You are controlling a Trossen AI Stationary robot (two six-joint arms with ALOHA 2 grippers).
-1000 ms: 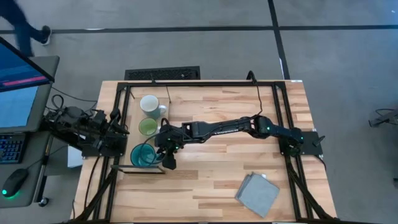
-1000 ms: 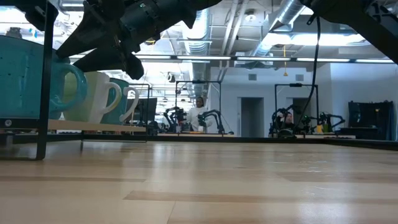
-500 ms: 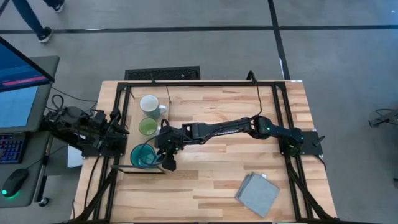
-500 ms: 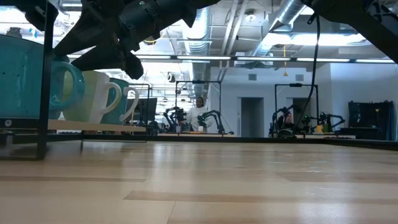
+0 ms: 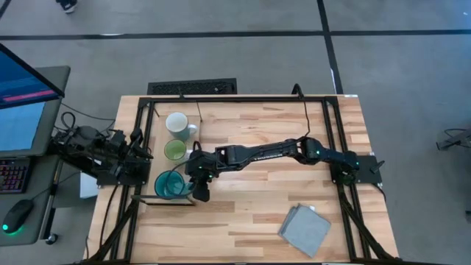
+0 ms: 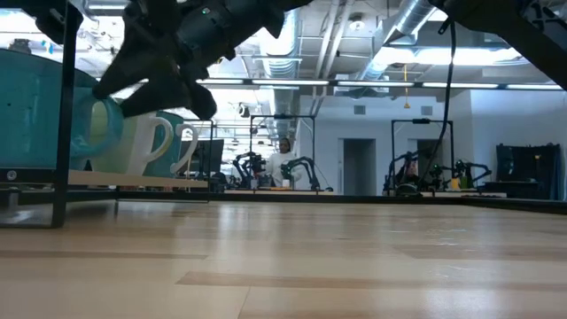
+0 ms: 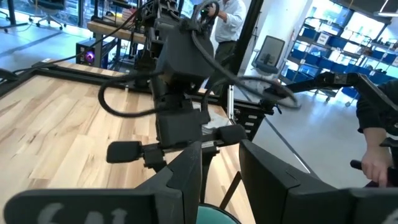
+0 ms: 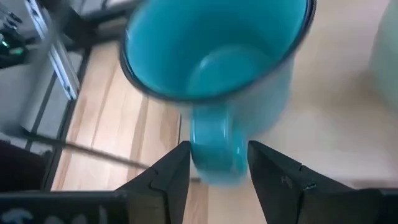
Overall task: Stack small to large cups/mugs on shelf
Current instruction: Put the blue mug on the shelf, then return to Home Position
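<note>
Right wrist view: right gripper straddles the teal mug handle, fingers parted, not yet pinching. Judged best: centre on the handle, close firmly, lift straight. Teal mug is wide, glossy, upright on the shelf beside green mug and white mug. Left gripper waits at counter edge, jaws slightly apart.

Nothing legible anywhere tbh. No labels or brand marks on the mugs, some on my arms, none on the wood. The monitor way off to the side of my left gripper shows a red bar w/ no readable chars. Embossed marks on my wrist housings are too blurry to make out.
</note>
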